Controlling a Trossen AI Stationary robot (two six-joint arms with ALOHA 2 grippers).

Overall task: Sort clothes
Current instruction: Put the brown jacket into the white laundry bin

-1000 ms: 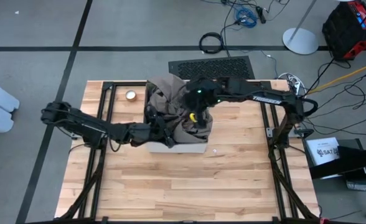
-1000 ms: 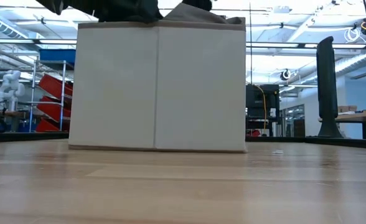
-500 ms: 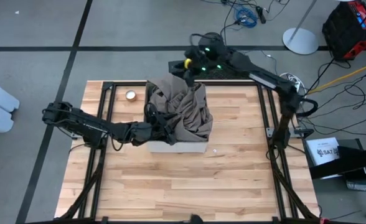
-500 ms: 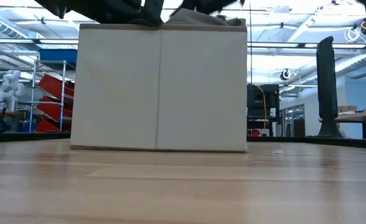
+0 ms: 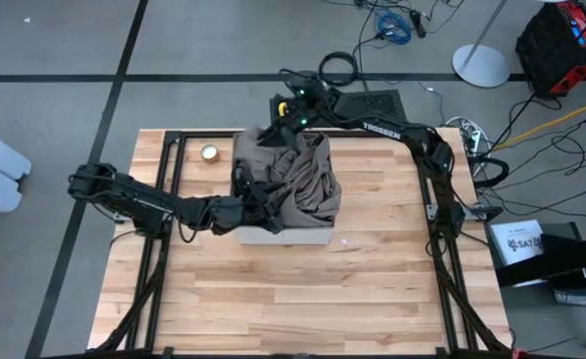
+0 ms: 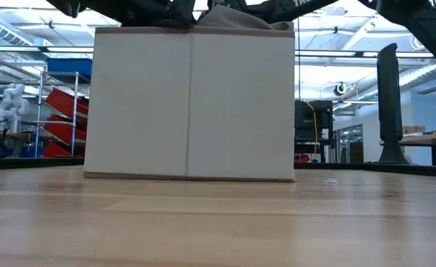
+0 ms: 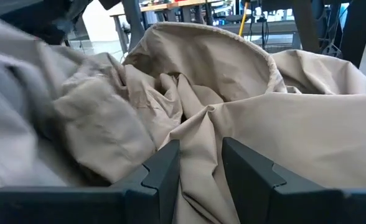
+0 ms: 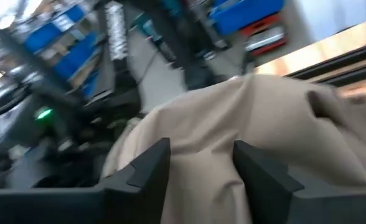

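Observation:
A khaki-tan garment (image 5: pixel 303 184) lies heaped over the top of a square white box (image 5: pixel 273 237) at the table's middle, and it spills over the box's rim. My left gripper (image 5: pixel 260 204) reaches in level from the table's left and is part open at a fold of this garment (image 7: pixel 282 130). My right gripper (image 5: pixel 278 118) hangs at the box's far edge, open, its fingers apart just before a hump of the khaki cloth (image 8: pixel 245 118). I cannot tell whether it touches the cloth. In the low view only the box's near wall (image 6: pixel 188 104) and a strip of cloth above it show. My left gripper holds its two fingers apart at a raised fold of the khaki garment (image 7: pixel 198 146), near the box's left side. The fingers come in about level from the table's left. The cloth lies slack, resting on the heap in the box.
A small round tin (image 5: pixel 209 153) sits on the table at the far left, beside the black frame rail (image 5: pixel 169 170). Bare wood (image 5: pixel 293 289) stretches from the box to the near edge. A black grille (image 5: pixel 363 105) lies on the floor behind the table.
My right gripper has left the middle of the box, swung out to its far edge, then drifted toward the table's left, sinking and rolling as it went. The khaki garment's top, covered by that arm before, now shows.

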